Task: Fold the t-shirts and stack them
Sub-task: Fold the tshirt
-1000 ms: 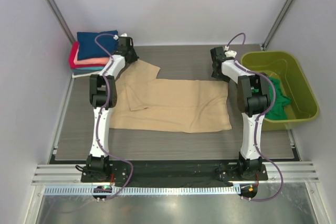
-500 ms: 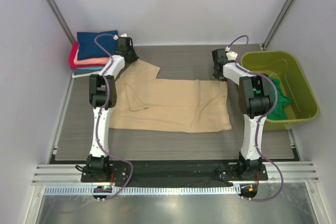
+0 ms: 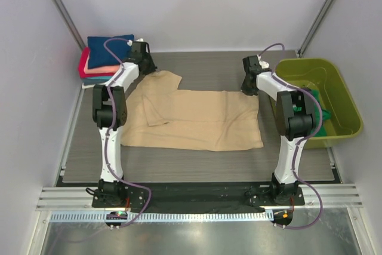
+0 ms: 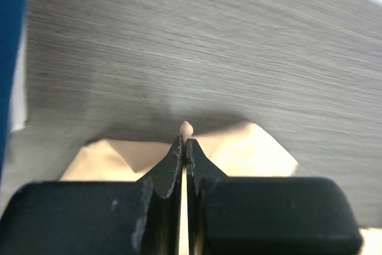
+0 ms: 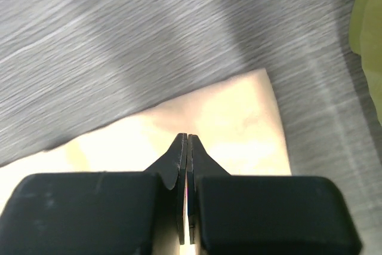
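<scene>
A tan t-shirt (image 3: 197, 120) lies spread flat across the middle of the table. My left gripper (image 3: 146, 67) is at its far left corner by the sleeve. In the left wrist view the gripper (image 4: 186, 141) is shut, with a nub of the tan t-shirt (image 4: 262, 147) poking out past the tips. My right gripper (image 3: 248, 86) is at the shirt's far right corner. In the right wrist view the gripper (image 5: 187, 137) is shut on the tan t-shirt (image 5: 239, 123) near its edge. A stack of folded t-shirts (image 3: 107, 58), navy on top, sits at the far left.
A lime-green tub (image 3: 346, 108) stands at the right edge with an emerald green t-shirt (image 3: 320, 117) in it; the tub's wall (image 5: 367, 28) shows at the right of the right wrist view. The navy shirt (image 4: 9, 40) is close to the left gripper. Walls enclose the table.
The right gripper has shut on the shirt's far right corner. The left arm's elbow has swung left and the right arm's elbow right. The left gripper stays shut.
</scene>
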Robot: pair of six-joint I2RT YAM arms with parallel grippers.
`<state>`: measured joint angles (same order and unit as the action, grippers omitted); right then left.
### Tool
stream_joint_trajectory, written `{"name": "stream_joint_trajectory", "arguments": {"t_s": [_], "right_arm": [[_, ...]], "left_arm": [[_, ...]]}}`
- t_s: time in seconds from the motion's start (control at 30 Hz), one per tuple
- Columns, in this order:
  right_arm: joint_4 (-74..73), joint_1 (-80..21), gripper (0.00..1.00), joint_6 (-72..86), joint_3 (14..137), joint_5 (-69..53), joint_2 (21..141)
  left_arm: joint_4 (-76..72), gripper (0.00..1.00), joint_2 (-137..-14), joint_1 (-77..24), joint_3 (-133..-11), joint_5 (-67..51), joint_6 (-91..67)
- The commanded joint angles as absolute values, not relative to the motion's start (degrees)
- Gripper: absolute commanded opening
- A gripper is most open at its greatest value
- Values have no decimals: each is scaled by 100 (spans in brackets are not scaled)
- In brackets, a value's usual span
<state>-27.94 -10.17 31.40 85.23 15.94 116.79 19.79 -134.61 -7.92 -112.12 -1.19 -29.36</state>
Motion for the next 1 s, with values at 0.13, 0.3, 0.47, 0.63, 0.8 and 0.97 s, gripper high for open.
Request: {"name": "stream_joint_trajectory", "arguments": {"t_s": [0.13, 0.3, 0.47, 0.63, 0.8, 0.97], "right_arm": [[-2786, -1107, 1, 3138, 8157, 1354, 10750], [-2760, -1125, 1, 3129, 7867, 1283, 10380], [-2751, -1142, 1, 3146, 7551, 1257, 10064], [-2672, -1160, 1, 3173, 7251, 1231, 9713], [-2628, -1169, 41, 3050, 7444, 1257, 9957], [-2646, -1169, 78, 2944, 8119, 1433, 10685]], "left_arm": [[1942, 0, -12191, -809, -10478, -176, -2821], [1916, 0, -11681, -800, -10038, -132, -2821], [1916, 0, -11181, -809, -9441, -44, -2769], [1802, 0, -10514, -809, -8799, 211, -2725], [1714, 0, -10231, -800, -8490, 132, -2839], [1696, 0, -10099, -817, -8288, 439, -2918]]}}
